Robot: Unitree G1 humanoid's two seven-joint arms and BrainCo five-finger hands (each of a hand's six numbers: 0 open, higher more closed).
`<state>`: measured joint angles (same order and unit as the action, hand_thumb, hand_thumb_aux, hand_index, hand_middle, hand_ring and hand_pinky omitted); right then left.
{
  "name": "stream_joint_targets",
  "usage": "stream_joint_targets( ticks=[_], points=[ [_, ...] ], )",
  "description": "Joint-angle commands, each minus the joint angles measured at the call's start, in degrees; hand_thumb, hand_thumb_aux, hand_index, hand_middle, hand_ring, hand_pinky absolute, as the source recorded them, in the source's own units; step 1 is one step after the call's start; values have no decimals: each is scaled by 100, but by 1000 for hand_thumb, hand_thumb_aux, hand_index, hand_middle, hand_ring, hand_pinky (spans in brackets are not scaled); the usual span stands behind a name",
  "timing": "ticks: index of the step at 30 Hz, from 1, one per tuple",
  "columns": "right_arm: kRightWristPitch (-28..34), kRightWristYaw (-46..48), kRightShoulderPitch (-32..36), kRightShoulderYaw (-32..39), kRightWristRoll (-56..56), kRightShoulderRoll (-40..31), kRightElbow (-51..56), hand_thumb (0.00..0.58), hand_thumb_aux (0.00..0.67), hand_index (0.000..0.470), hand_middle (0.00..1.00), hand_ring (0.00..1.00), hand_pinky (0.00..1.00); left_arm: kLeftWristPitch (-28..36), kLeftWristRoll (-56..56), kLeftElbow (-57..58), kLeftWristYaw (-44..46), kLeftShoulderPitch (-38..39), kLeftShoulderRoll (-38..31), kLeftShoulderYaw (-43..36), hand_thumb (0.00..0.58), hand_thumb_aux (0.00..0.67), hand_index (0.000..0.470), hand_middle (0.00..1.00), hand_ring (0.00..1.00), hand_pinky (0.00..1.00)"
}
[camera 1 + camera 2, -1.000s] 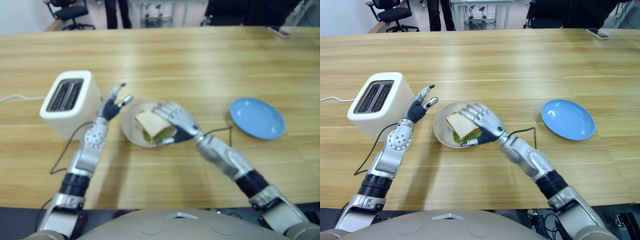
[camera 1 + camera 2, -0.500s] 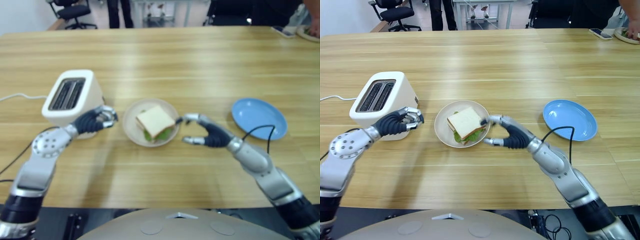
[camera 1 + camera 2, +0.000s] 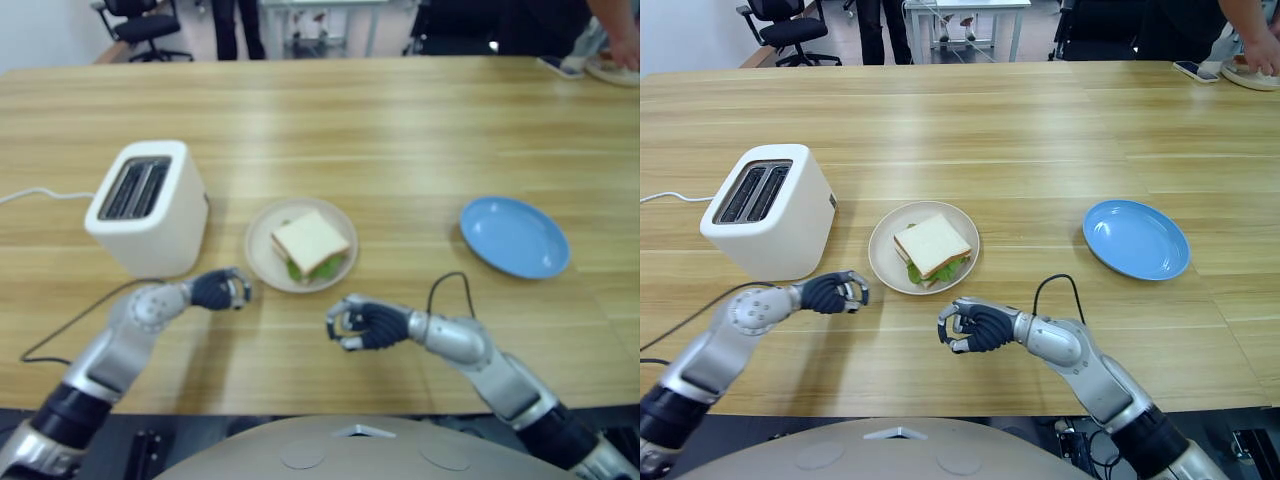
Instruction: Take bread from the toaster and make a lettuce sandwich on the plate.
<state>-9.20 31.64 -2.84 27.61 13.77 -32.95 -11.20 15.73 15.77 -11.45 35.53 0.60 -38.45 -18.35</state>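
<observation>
- Two hands are hanging low over the near side of the desk [image 3: 1040, 130], each with its fingers curled together and gripping nothing.
- The left hand [image 3: 835, 293] is hanging just in front of the white toaster [image 3: 768, 210], near the left edge of the beige plate [image 3: 880, 262].
- The right hand [image 3: 975, 327] is hanging in front of that plate, apart from it.
- The sandwich [image 3: 932, 247] is lying on the beige plate, with white bread on top and green lettuce [image 3: 952, 266] peeking out along its near edge.
- A blue plate [image 3: 1136, 239] is lying well off to the right, and a black cable [image 3: 1055, 285] is looping beside the right forearm.
</observation>
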Motion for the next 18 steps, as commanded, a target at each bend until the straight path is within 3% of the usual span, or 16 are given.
stream_joint_targets(
  ticks=[1,8,18],
  points=[
    [48,-322,403,262,867,287,768,580,670,460,1000,1000,1000,-70,483,879,-184,-216,203,-414,580,670,460,1000,1000,1000],
    [1,-1139,1477,658,2214,773,2494,580,670,460,1000,1000,1000,-279,905,1903,-529,-730,508,-609,580,670,460,1000,1000,1000],
    [-498,-3096,3260,792,2984,1401,5549,580,670,460,1000,1000,1000,-839,1108,3584,-1604,-2108,1525,-513,580,670,460,1000,1000,1000]
  ],
)
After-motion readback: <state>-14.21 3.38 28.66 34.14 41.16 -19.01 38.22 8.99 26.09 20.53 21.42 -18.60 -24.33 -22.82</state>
